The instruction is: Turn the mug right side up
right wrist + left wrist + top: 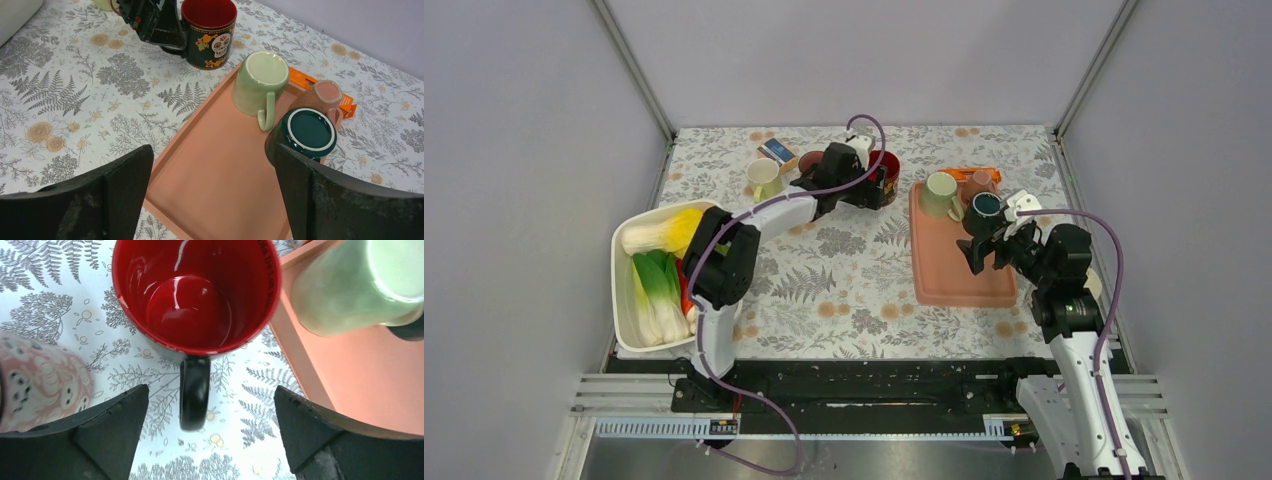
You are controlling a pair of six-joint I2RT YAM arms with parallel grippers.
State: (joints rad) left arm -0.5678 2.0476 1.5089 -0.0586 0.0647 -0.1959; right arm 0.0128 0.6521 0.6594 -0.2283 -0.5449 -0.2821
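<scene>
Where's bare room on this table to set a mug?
Bare: the near half of the tray, before the green mug and teal mug; the cloth between white bin and tray. Crowded: far edge around the red mug.

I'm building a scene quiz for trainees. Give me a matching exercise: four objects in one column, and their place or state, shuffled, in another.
1. skull mug
2. light green mug
3. teal mug
4. white tub

A. holds vegetables
B. upside down, left side of the tray
C. upright on the tablecloth
D. upside down, right side of the tray

Pairs: 1-C, 2-B, 3-D, 4-A
</scene>
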